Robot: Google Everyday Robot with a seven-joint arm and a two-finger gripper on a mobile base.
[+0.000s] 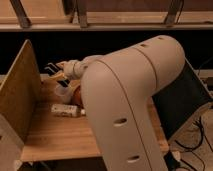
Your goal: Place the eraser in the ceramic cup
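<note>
Arm (130,100) fills centre of view, reaching left over desk (55,135). Gripper (54,71) at far left, near upright wooden panel (20,100), just above and slightly behind ceramic cup (62,92). Gripper spread or closed: cannot tell. Dark shape at gripper tip; eraser not distinguishable, cannot tell where it lies. Reddish-brown bowl (77,96) beside cup, partly hidden by arm. White bottle (65,110) lies in front of cup.

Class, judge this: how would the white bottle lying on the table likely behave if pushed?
The white bottle lies on its side and looks rounded, so a sideways push would probably roll it. It looks small, so it is likely light. The claw is beyond it, near the ceramic cup.
</note>
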